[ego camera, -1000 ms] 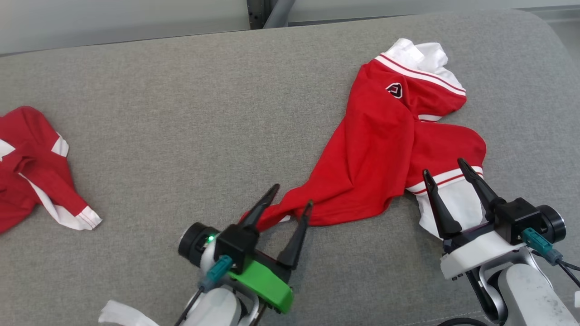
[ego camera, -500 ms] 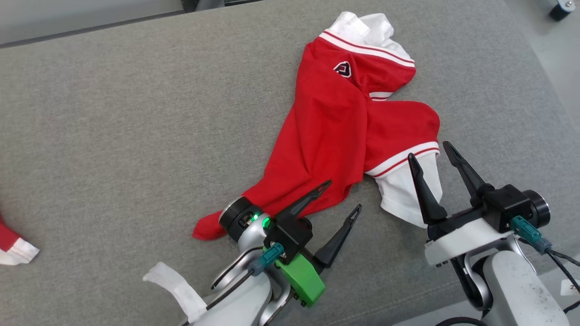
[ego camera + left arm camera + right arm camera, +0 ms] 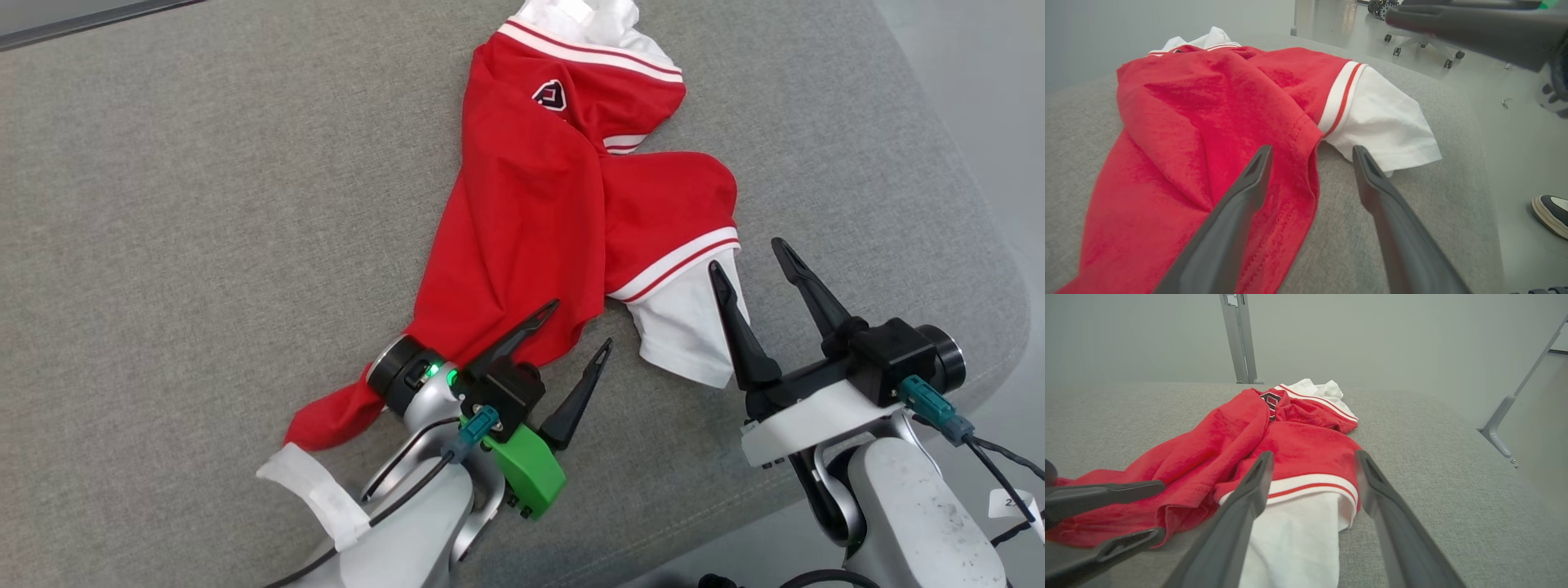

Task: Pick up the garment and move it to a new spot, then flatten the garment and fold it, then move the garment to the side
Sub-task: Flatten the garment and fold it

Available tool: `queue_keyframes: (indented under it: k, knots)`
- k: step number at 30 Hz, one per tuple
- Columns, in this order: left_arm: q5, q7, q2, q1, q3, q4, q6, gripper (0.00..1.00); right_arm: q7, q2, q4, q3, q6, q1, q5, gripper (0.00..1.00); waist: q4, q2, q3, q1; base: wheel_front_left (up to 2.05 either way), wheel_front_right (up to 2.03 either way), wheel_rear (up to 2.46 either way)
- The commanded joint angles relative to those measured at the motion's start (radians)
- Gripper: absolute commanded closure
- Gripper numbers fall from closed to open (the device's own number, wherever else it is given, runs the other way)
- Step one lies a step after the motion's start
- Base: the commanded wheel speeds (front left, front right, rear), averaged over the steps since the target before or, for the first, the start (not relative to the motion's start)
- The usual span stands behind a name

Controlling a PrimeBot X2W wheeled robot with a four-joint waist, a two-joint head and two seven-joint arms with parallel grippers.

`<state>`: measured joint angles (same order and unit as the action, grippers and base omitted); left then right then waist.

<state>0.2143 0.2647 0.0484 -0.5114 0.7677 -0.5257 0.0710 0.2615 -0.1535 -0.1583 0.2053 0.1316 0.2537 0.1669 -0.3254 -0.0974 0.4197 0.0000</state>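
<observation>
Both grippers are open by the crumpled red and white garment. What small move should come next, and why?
Probably lower the left gripper onto the red hem lying between its jaws, ready to close. Both grippers stand open and hold nothing, the garment lies crumpled on the grey cushion, and the right gripper is poised over the white sleeve.

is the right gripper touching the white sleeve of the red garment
Apart: left wrist view shows the right gripper hovering above the white sleeve, floor visible between them.
</observation>
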Motion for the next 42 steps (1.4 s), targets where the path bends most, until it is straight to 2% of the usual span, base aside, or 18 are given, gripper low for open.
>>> queue_keyframes:
  k: [1,6,7,8,9,13,16,22,26,27,31,36,39,40,41,42]
  knots:
    - [0.006,-0.001,0.004,-0.013,-0.001,-0.004,-0.004,0.00,0.002,0.001,-0.001,0.001,-0.002,0.004,0.004,0.00,-0.009,-0.0001,0.008,0.0000,0.00,0.00,0.00]
    - [0.006,-0.001,0.004,-0.027,-0.010,-0.022,-0.047,0.00,0.002,0.006,-0.002,0.003,-0.002,0.013,0.004,0.00,-0.024,-0.0001,0.014,0.0000,0.00,0.00,0.00]
    - [0.006,-0.001,0.004,-0.027,-0.011,-0.028,-0.051,0.13,0.002,0.006,-0.001,0.003,-0.002,0.013,0.003,0.00,-0.025,-0.0001,0.015,0.0000,0.00,0.00,0.00]
    - [0.006,-0.001,0.004,-0.029,-0.012,-0.033,-0.054,0.60,0.002,0.008,-0.001,0.003,-0.002,0.013,0.003,0.00,-0.027,-0.0001,0.015,0.0000,0.00,0.00,0.00]
    - [0.005,-0.001,0.004,-0.031,-0.014,-0.038,-0.055,1.00,0.002,0.008,-0.001,0.002,-0.002,0.013,0.003,0.00,-0.028,-0.0001,0.016,0.0000,0.00,0.00,0.00]
    - [0.010,-0.001,0.004,-0.037,-0.025,-0.038,-0.053,1.00,0.002,0.012,-0.004,-0.005,-0.002,0.012,0.004,0.00,-0.025,-0.0001,0.016,0.0000,0.00,0.00,0.00]
    - [0.011,-0.001,0.004,-0.029,-0.065,0.018,-0.064,1.00,0.002,0.015,-0.006,-0.016,-0.002,0.010,0.001,0.00,-0.007,-0.0001,0.009,0.0000,0.00,0.00,0.00]
    - [-0.014,-0.001,0.004,-0.037,-0.198,0.134,-0.076,1.00,0.002,0.015,-0.004,-0.028,-0.002,-0.006,0.003,0.00,0.054,-0.0001,-0.014,0.0000,0.00,0.00,0.00]
    - [-0.052,-0.001,0.027,-0.057,-0.304,0.189,-0.054,1.00,0.002,0.018,-0.008,-0.032,-0.002,-0.020,0.004,0.00,0.103,-0.0001,-0.035,0.0000,0.00,0.00,0.00]
    - [-0.073,-0.001,0.055,-0.084,-0.348,0.200,-0.038,1.00,0.002,0.018,-0.008,-0.027,-0.002,-0.023,0.005,0.00,0.123,-0.0001,-0.039,0.0000,0.00,0.00,0.00]
    - [-0.121,-0.001,0.140,-0.185,-0.414,0.156,-0.006,1.00,0.002,0.018,-0.005,-0.009,-0.002,0.001,0.007,0.00,0.138,-0.0001,-0.016,0.0000,0.00,0.00,0.00]
    - [-0.149,-0.001,0.261,-0.333,-0.467,-0.013,0.020,1.00,0.002,0.021,0.001,0.030,-0.002,0.041,0.017,0.00,0.107,-0.0001,0.043,0.0000,0.00,0.00,0.00]
    - [-0.139,-0.001,0.292,-0.387,-0.478,-0.085,0.033,1.00,0.002,0.021,-0.003,0.038,-0.002,0.055,0.021,0.00,0.090,-0.0001,0.064,0.0000,0.00,0.00,0.00]
    - [-0.126,-0.001,0.308,-0.407,-0.495,-0.128,0.034,0.93,0.002,0.022,-0.005,0.040,-0.002,0.058,0.025,0.00,0.083,-0.0001,0.072,0.0000,0.00,0.00,0.00]
    - [-0.122,-0.001,0.322,-0.427,-0.507,-0.166,0.033,0.51,0.002,0.021,-0.004,0.041,-0.002,0.061,0.025,0.00,0.077,-0.0001,0.082,0.0000,0.00,0.00,0.00]
    - [-0.113,-0.001,0.334,-0.442,-0.523,-0.220,0.023,0.00,0.002,0.022,-0.005,0.043,-0.002,0.063,0.026,0.00,0.074,-0.0001,0.088,0.0000,0.00,0.00,0.00]
